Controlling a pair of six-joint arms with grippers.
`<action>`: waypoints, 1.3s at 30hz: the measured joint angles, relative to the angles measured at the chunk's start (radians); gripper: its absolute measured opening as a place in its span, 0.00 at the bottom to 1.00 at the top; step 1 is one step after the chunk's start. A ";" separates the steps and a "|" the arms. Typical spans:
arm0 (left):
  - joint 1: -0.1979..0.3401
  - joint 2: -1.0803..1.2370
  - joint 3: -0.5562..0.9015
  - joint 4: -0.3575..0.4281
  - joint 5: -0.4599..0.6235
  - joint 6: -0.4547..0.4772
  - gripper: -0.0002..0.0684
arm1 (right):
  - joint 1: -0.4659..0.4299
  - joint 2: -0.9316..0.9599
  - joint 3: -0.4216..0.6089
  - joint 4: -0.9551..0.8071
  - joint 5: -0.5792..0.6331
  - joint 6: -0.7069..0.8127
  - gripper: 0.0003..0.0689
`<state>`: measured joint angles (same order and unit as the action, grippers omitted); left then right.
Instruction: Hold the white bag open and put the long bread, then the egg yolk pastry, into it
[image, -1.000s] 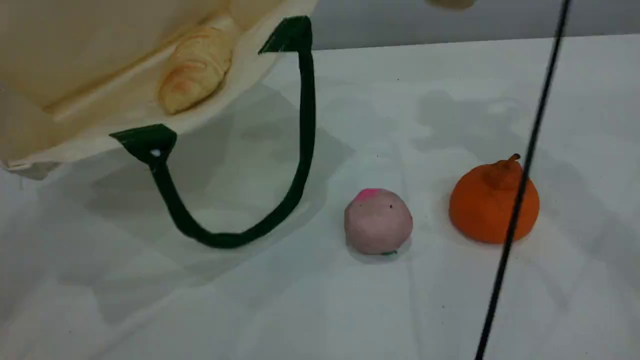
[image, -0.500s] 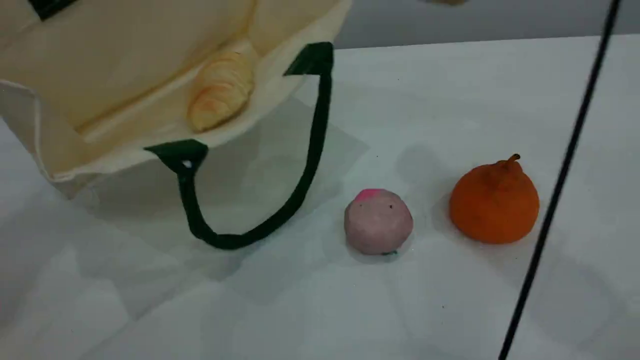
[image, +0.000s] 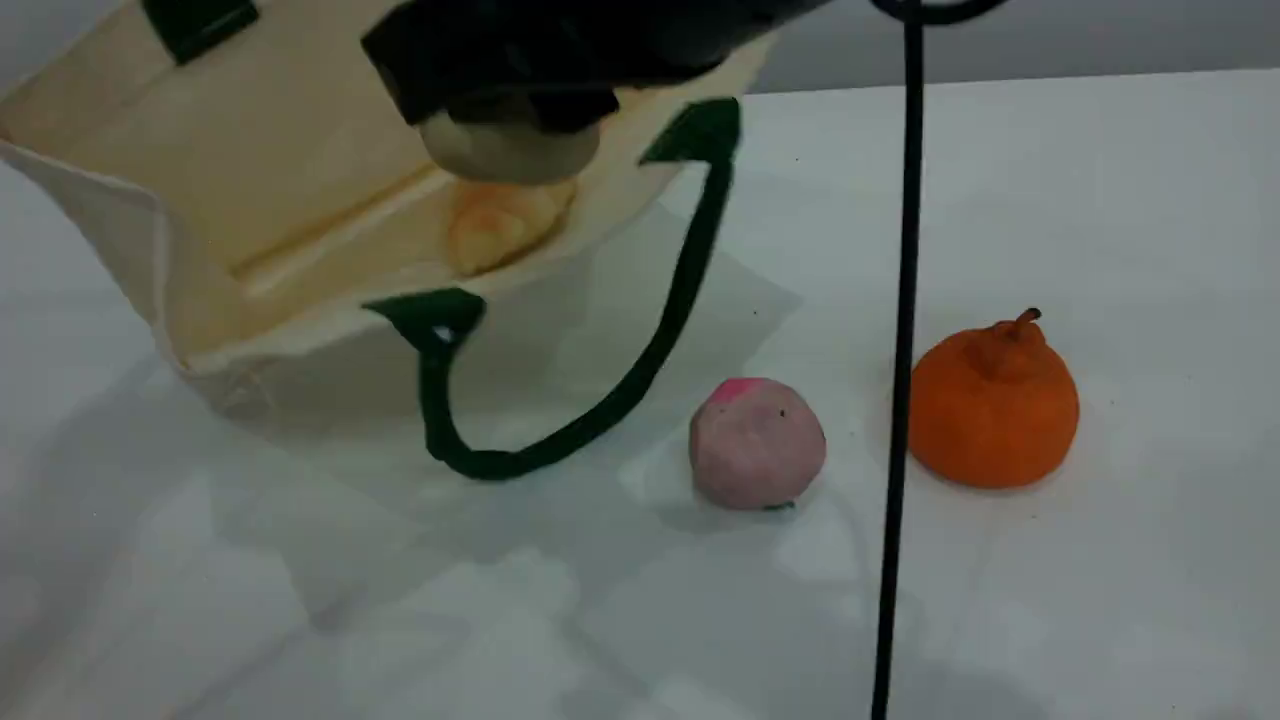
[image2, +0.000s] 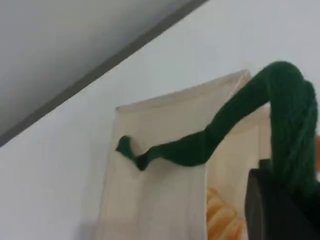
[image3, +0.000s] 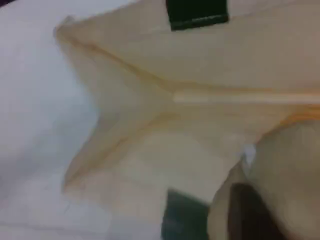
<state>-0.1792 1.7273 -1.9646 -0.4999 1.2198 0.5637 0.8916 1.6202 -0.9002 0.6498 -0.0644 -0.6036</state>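
Right hand (image: 508, 105) hangs over the mouth of the white bag (image: 250, 170), its fingers closed partway around the egg yolk pastry (image: 505, 152). The pastry is clear of the surface (image: 1100, 200) and sits just above the long bread (image: 497, 228). The right wrist view shows the pastry (image3: 287, 170) pressed against a dark fingertip (image3: 245, 215), with the bag's cream lining spread out beyond it.

Left hand (image2: 282, 197) is shut tight on the bag's far handle (image2: 200, 147). The green cord runs up out of the bag's wall and drapes over the dark fingertip at the lower right of the left wrist view. A striped part of the bread (image2: 220, 220) shows below it, inside the bag.

The bag lies at the back left of the surface with its mouth tilted open toward the camera. The bread rests on the lower wall near the rim. The near handle (image: 640, 370) droops out of the mouth and loops on the surface.

A pink ball (image: 757, 443) sits just beside that loop, not touching it, and an orange stemmed fruit (image: 993, 400) sits to its right. A black cable (image: 903, 400) hangs straight down between the two.
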 joint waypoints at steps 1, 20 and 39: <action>-0.015 0.000 0.000 0.000 0.000 0.000 0.12 | 0.000 0.007 0.000 0.001 -0.002 0.000 0.27; -0.033 -0.001 0.000 -0.001 0.001 -0.022 0.12 | -0.001 0.198 -0.013 0.004 -0.194 0.008 0.27; -0.033 -0.001 0.000 0.008 0.002 -0.022 0.12 | -0.001 0.119 -0.035 0.062 -0.068 -0.005 0.84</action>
<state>-0.2120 1.7264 -1.9646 -0.4923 1.2220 0.5412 0.8907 1.7392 -0.9349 0.7119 -0.1328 -0.6082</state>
